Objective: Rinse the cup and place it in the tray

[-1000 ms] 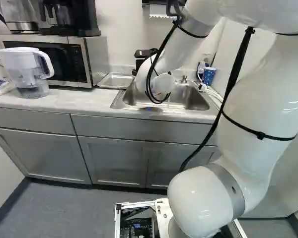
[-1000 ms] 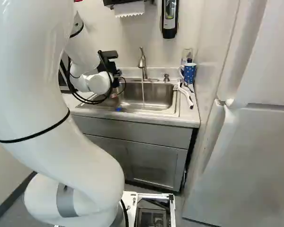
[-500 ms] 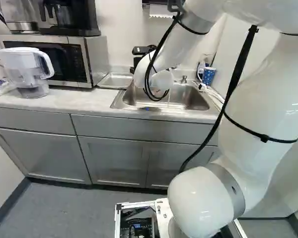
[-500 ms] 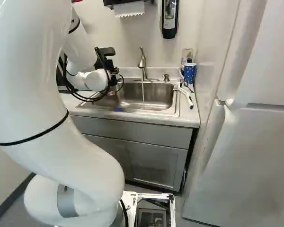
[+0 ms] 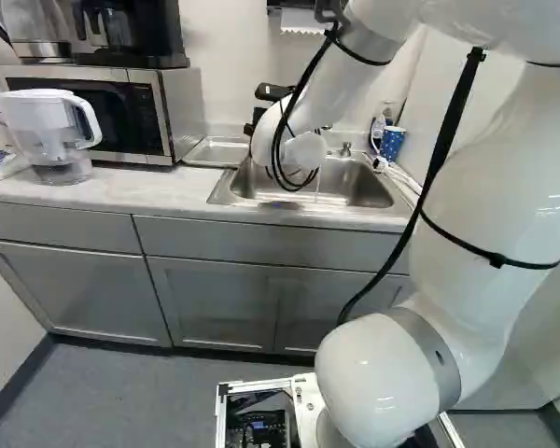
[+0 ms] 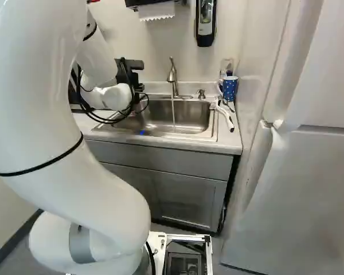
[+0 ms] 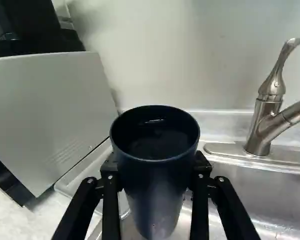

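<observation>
My black gripper (image 6: 139, 87) is mostly hidden behind the white wrist in the right base view, over the left part of the sink (image 6: 186, 133). In the wrist view the gripper (image 7: 155, 182) is shut on the dark blue cup (image 7: 152, 195), one finger on each side. The cup's round mouth faces the camera, with a glint inside; whether it holds water I cannot tell. Beyond and below the cup lies the shallow metal tray (image 7: 70, 187), which stands left of the sink in the left base view, beside the microwave. Water runs from the faucet (image 6: 172, 77) into the basin.
The microwave (image 5: 121, 112) and a water pitcher (image 5: 51, 135) stand on the counter left of the tray. Right of the basin are a blue dotted cup (image 6: 230, 89) and a white-handled brush (image 6: 225, 117). A soap dispenser (image 6: 205, 23) hangs on the wall.
In the right base view, my wrist has drawn left, away from the running water, and the black hardware on it has turned. Reddish parts glimpsed below it earlier are out of sight.
</observation>
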Robot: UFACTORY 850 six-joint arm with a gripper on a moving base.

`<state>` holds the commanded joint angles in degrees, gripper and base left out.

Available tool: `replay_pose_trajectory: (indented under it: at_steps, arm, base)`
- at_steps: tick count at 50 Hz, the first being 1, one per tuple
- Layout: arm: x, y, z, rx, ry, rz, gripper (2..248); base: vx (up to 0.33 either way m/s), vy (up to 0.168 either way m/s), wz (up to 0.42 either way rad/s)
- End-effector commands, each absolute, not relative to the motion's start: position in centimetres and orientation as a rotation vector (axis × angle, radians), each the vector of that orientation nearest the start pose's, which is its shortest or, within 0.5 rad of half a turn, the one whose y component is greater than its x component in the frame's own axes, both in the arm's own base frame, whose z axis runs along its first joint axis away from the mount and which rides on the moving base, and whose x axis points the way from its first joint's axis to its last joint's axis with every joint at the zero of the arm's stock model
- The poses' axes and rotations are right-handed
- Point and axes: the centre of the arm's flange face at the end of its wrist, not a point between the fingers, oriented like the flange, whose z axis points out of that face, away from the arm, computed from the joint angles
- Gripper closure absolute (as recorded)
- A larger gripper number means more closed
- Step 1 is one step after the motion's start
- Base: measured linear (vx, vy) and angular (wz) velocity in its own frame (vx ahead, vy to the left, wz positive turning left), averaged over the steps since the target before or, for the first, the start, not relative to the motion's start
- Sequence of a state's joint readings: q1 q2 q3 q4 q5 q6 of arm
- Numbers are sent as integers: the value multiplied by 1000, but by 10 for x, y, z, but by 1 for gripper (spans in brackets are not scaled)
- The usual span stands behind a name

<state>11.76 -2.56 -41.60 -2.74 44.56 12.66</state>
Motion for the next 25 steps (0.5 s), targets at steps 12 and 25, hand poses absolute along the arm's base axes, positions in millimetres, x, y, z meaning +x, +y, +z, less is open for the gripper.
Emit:
replay_pose_trajectory:
  at_steps: [12, 25]
  arm:
    - [481, 103, 507, -2102, 81, -1808, 125]
    - [481, 103, 507, -2044, 220, -1728, 125]
  base:
    - [0, 0, 0]
    - [0, 0, 0]
